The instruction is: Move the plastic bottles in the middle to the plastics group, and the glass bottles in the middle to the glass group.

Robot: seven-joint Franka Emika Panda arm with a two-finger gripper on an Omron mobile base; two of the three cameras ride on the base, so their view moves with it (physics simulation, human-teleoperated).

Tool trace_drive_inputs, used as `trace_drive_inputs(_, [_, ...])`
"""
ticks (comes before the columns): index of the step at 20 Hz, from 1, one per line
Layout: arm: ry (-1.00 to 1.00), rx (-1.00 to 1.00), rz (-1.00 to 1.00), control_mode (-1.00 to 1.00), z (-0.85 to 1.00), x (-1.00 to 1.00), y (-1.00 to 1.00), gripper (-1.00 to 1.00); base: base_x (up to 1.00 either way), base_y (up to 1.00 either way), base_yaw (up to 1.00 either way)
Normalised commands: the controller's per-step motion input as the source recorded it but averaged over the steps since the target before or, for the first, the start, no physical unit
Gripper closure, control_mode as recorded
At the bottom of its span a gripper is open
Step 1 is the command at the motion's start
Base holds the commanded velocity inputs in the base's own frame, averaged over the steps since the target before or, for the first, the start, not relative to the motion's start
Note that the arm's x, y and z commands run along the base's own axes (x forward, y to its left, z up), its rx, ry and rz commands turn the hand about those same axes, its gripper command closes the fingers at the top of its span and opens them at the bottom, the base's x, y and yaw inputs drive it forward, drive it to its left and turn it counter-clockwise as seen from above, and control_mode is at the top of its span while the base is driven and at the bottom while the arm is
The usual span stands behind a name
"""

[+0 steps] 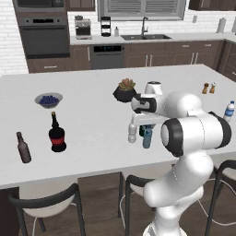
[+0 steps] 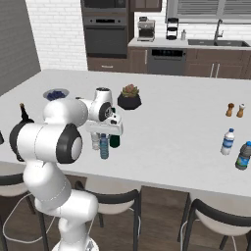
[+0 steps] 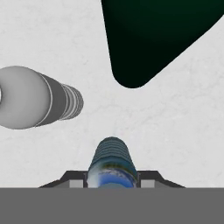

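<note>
White arm segments crowd the lower right of the left base view, and past them the claw (image 1: 145, 125) hangs over 3 bottles standing close together near the front edge of the white worktop (image 1: 92, 83): a clear greyish bottle (image 1: 132, 133), a blue-tinted bottle (image 1: 147, 137) and, mostly hidden behind the hand, a dark green bottle (image 1: 143, 130). Well to the left stand a round black bottle with a red label (image 1: 56, 133) and a slim brown bottle (image 1: 23, 148), with a bowl of blueberries (image 1: 48, 99) behind them and a potted succulent (image 1: 124, 90) beyond the hand. At the far right sit 2 brown shakers (image 1: 209, 88) and a whitish bottle with a blue band (image 1: 229, 111). From the right base view the claw (image 2: 104, 133) sits right over the blue-tinted bottle (image 2: 104, 147), the greyish bottle (image 2: 95, 141) just left of it and the green bottle (image 2: 114, 141) just right; the whitish banded bottle (image 2: 227, 141) stands well off to the right beside another bluish bottle (image 2: 242, 156) at the frame edge. Looking down the hand view, the blue-tinted bottle (image 3: 111, 162) rises between the 2 dark finger tips (image 3: 146, 180), which sit against its sides, pinching it; the greyish bottle (image 3: 35, 97) lies to the left and the green bottle (image 3: 157, 35) fills the upper right.
</note>
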Motion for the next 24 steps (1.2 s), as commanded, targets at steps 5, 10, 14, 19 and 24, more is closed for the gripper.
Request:
trace_drive_inputs(5, [0.00,0.00,0.00,-1.00,0.00,0.00,0.00,1.00,0.00,0.00,0.00])
trace_drive_inputs(10, [0.00,0.00,0.02,-1.00,0.10,-0.05,-0.17,1.00,0.00,0.00,0.00])
trace_drive_inputs(14, [0.00,0.00,0.01,-1.00,0.10,-0.25,-0.81,1.00,0.00,0.00,0.00])
trace_drive_inputs(19, [0.05,0.00,0.00,-1.00,0.18,-0.11,-0.90,1.00,0.00,0.00,0.00])
trace_drive_inputs(24, [0.10,0.00,0.00,-1.00,0.16,-0.03,-0.97,1.00,0.00,0.00,0.00])
